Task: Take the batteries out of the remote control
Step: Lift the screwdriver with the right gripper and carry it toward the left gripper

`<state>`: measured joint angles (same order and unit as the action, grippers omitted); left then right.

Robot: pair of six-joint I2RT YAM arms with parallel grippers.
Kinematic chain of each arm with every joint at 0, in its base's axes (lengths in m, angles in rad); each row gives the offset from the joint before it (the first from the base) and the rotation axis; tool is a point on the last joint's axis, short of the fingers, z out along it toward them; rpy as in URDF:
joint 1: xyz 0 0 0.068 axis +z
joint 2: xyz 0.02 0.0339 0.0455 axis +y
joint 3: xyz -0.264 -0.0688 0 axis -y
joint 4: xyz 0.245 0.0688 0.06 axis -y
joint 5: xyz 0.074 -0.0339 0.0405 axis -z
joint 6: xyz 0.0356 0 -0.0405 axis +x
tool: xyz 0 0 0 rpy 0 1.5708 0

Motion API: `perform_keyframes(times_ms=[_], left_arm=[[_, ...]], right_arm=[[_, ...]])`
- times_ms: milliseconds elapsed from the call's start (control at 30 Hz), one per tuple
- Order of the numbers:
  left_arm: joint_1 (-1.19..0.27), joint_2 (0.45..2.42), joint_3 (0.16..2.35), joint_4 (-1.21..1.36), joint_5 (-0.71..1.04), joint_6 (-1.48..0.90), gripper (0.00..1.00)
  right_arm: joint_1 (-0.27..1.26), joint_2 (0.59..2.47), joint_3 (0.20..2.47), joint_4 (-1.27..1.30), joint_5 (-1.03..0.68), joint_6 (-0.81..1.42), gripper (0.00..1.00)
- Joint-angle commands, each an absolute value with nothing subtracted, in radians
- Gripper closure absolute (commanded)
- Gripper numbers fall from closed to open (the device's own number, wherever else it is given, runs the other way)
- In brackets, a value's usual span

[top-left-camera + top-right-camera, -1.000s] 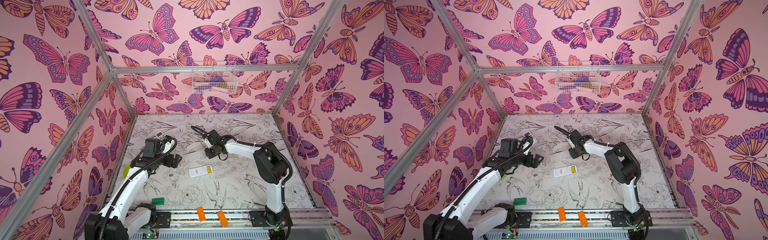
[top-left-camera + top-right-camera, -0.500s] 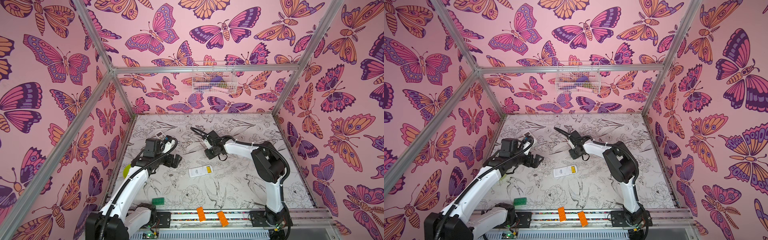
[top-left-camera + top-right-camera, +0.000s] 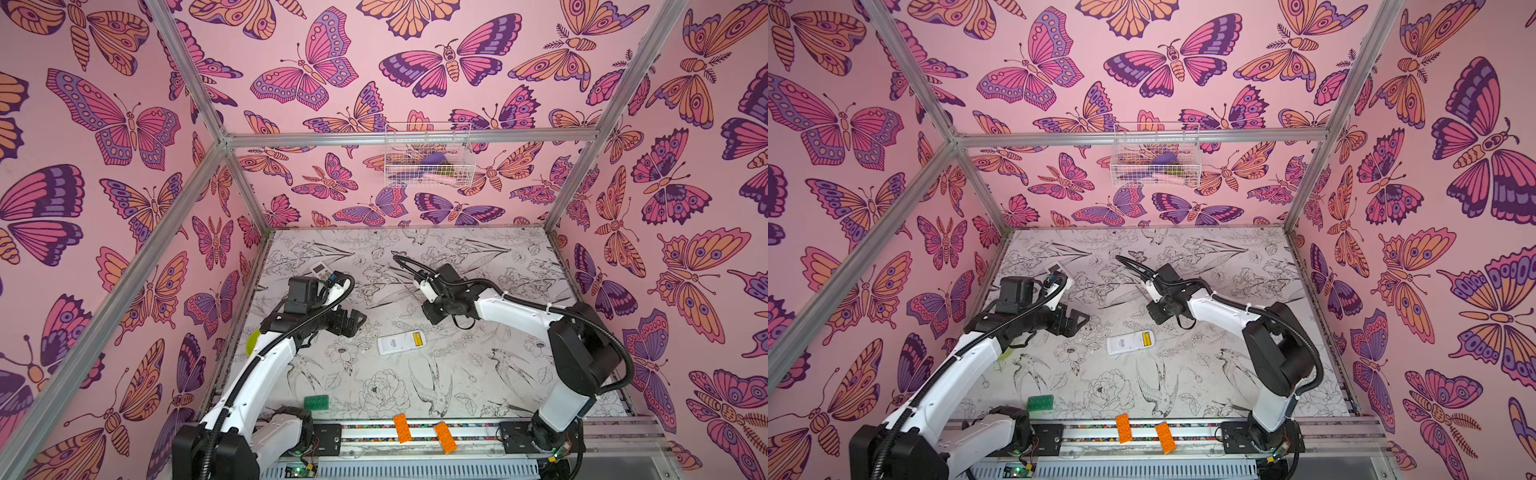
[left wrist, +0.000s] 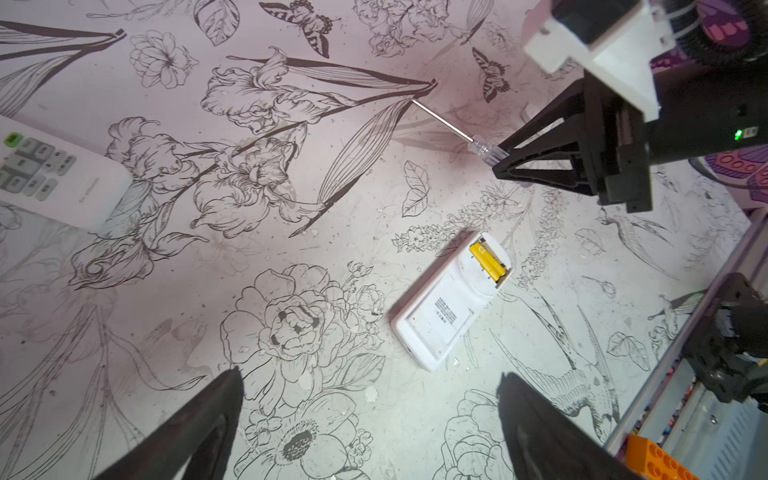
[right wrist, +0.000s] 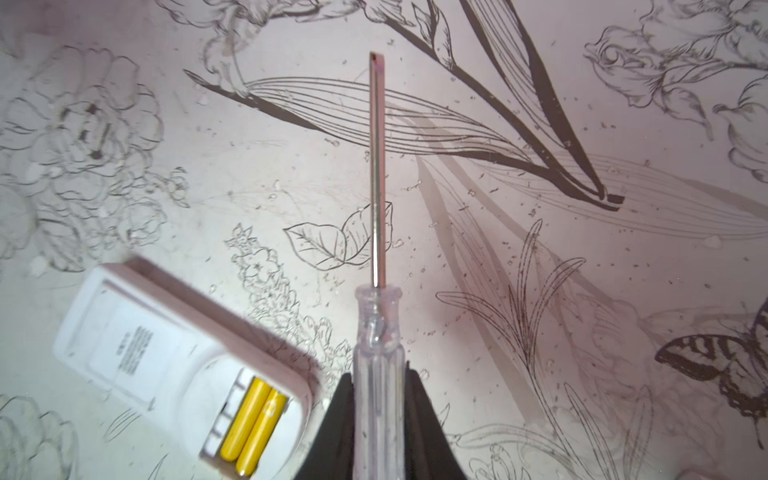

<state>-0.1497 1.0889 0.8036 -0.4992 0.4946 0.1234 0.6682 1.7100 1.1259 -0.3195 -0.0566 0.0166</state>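
Pink butterfly-print walls [image 3: 104,124] rose on every side, edged with aluminium bars [image 3: 291,139]. A white wire basket [image 3: 428,156] hung on the back wall [image 3: 332,195]. Below the basket lay a pale mat [image 3: 478,374] drawn with black flowers and birds. Soft, even light fell throughout.

The right end effector [image 5: 379,388] grips the screwdriver [image 5: 378,324]; yellow batteries [image 5: 253,424] sit in the remote [image 5: 137,345] nearby.

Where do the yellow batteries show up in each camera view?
Top view: yellow batteries mid-table, at the right end of the face-down remote.
Top view: same place.
Left wrist view: in the remote's open end.
Right wrist view: beside the clear handle of the screwdriver.
Shared landmark: the face-down remote.
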Motion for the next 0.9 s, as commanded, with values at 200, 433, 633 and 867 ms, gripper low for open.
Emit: perform_keyframes(times_ms=[200, 433, 633, 867], left_arm=[[-0.111, 1.103, 0.847, -0.603, 0.784, 0.224, 0.05], [-0.110, 1.141, 0.979, -0.787, 0.828, 0.358, 0.03], [-0.111, 1.181, 1.095, -0.825, 0.792, 0.258, 0.07], [-0.129, 1.214, 1.055, -0.729, 0.983, -0.009, 0.10]], right_arm=[[0.663, 1.477, 0.977, -0.270, -0.286, -0.156, 0.91], [0.664, 1.412, 0.982, -0.406, -0.550, -0.282, 0.93], [0.712, 1.282, 0.898, -0.330, -0.375, -0.345, 0.95], [0.820, 1.104, 0.733, -0.085, -0.070, -0.538, 1.00]])
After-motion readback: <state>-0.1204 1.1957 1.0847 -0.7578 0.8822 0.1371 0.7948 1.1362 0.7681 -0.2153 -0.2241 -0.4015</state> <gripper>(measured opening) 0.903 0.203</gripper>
